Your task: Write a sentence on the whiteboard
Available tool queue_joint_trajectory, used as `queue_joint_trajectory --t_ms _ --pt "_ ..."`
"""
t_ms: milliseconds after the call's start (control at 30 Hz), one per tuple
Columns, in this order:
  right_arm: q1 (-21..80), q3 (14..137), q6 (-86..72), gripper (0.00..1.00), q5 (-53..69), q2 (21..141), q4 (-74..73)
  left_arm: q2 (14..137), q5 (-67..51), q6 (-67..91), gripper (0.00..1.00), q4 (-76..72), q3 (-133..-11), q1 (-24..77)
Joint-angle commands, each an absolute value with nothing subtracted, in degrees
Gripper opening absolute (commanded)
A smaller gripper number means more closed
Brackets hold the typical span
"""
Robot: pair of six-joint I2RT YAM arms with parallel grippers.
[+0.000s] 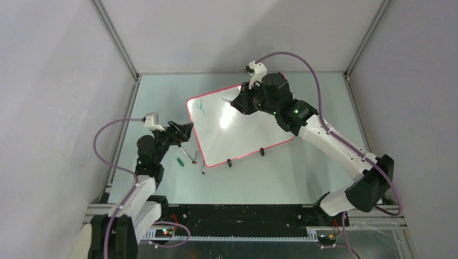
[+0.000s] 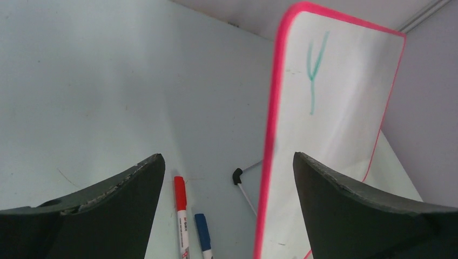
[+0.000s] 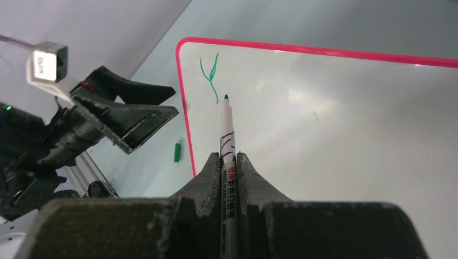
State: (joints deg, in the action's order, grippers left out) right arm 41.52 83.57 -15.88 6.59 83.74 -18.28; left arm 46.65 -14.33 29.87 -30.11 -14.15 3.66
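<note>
1. The right gripper [image 3: 228,156] is pinching a marker [image 3: 225,124] between fingers pressed tight on its barrel. The uncapped tip is pointing forward past the fingertips, probably so that it reaches the surface first and remains in the wrist camera's sight.
2. The whiteboard [image 1: 243,127] is sitting mid-table between the two arms, turned at an angle. It is not lying flat but leaning on its feet.
3. The marker tip is hanging just beside a green letter [image 2: 312,94], shaped like a "Y", near the board's far left corner. That looks like the spot for the second letter, so the sentence is only beginning. I cannot tell whether the tip is touching.
4. The left gripper [image 2: 228,156] is standing spread wide and holding nothing. It is hovering just beside the board's left edge, seemingly ready to steady it.
5. Spare pens are lying on the table beside that edge, clear of the writing area.
6. Counting:
   - one whiteboard with two black feet [image 1: 262,152]
   - one green letter
   - one held marker
   - one red-capped pen [image 2: 180,202]
   - one blue-capped pen [image 2: 202,232]
   - one thin white stick with a black end [image 2: 244,189]
   - one loose green cap [image 3: 177,152]
</note>
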Motion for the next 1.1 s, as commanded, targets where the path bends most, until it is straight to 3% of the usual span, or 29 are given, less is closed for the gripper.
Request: queue_joint_trajectory --t_ms 0,267,433,733,933,1067 --pt "40.81 83.76 -15.32 0.0 9.31 80.9 -14.6 54.03 -24.19 33.7 0.92 -41.42 -17.63 -1.37" --pt "40.51 86.03 -13.16 0.0 10.18 82.88 -15.15 61.92 -35.85 32.13 0.84 -51.53 -19.92 -3.14" --pt "41.17 88.42 -12.08 0.0 10.07 86.18 -16.77 65.63 -40.66 31.76 0.74 -53.03 -21.74 -3.23" --pt "46.3 90.97 -7.84 0.0 1.19 89.5 -19.5 74.41 -46.92 37.97 0.59 -60.73 -24.34 -3.32" --pt "46.76 91.62 -7.14 0.0 0.27 90.81 -20.19 78.18 -50.75 41.43 0.31 -64.12 -26.04 -3.36" --pt "47.33 93.25 -7.05 0.0 0.01 92.76 -21.64 80.42 -51.58 43.87 0.19 -68.55 -25.25 -3.89"
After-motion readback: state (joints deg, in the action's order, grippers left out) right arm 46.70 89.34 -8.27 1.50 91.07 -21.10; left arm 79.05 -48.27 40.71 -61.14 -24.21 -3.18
